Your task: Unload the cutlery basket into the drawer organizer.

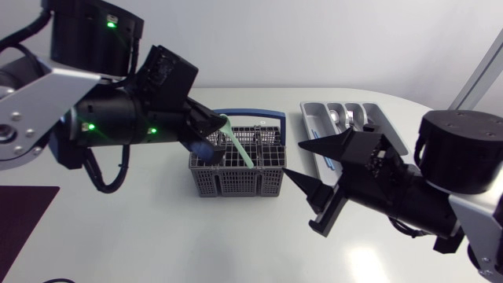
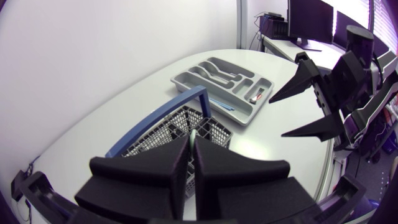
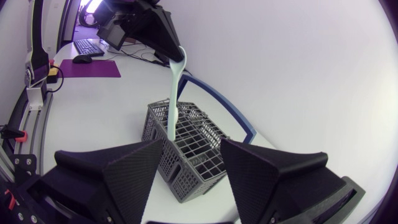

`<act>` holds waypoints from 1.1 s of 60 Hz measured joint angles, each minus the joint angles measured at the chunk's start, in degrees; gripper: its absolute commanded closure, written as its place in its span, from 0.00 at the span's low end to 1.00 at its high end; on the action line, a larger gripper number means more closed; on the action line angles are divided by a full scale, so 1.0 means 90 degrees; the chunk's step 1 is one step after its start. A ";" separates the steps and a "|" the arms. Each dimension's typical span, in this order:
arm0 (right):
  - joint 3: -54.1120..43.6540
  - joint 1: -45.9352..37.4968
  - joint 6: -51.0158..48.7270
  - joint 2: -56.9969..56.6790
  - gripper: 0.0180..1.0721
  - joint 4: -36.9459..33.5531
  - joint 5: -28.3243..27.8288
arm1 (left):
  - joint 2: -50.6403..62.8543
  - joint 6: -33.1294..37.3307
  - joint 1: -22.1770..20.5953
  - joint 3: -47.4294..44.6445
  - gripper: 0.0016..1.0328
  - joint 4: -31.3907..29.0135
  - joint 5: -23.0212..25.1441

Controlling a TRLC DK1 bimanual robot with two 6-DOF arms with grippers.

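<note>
The grey cutlery basket [image 1: 236, 177] with a blue handle [image 1: 251, 114] stands mid-table. My left gripper [image 1: 220, 126] hangs over its left part, shut on the upper end of a pale green utensil [image 1: 240, 149] whose lower end hangs free above the basket. In the left wrist view the fingers [image 2: 171, 165] pinch the green utensil [image 2: 194, 132] above the basket [image 2: 168, 130]. The grey drawer organizer [image 1: 314, 126] lies to the right, with spoons inside. My right gripper [image 1: 293, 158] stands open just right of the basket, empty; from its own view the right gripper [image 3: 193, 180] faces the basket [image 3: 193, 149] and utensil [image 3: 174, 93].
A dark purple mat [image 1: 23, 212] lies at the table's front left corner. The organizer [image 2: 186, 81] holds spoons, a blue item and a small red-tipped piece in separate compartments. My right gripper [image 2: 298, 109] stands between basket and table edge.
</note>
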 measured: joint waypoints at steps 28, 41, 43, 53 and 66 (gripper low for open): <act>0.0707 0.0325 0.0002 0.1440 0.52 0.0357 0.0296 | 0.1171 -0.0534 0.0202 0.0918 0.93 -0.0187 0.1120; 0.1008 0.0328 0.0005 0.1872 0.59 0.0481 0.0342 | 0.1229 -0.0612 0.0199 0.0940 0.93 -0.0238 0.1190; 0.1020 0.0328 0.0007 0.1909 0.61 0.0491 0.0347 | 0.1231 -0.0639 0.0199 0.0954 0.93 -0.0238 0.1192; 0.1044 0.0325 0.0024 0.2013 0.66 0.0500 0.0486 | 0.1248 -0.0726 0.0192 0.1112 0.93 -0.0289 0.1209; 0.1047 0.0325 0.0034 0.2021 0.74 0.0607 0.0627 | 0.1372 -0.0767 0.0066 0.1214 0.93 -0.0355 0.1212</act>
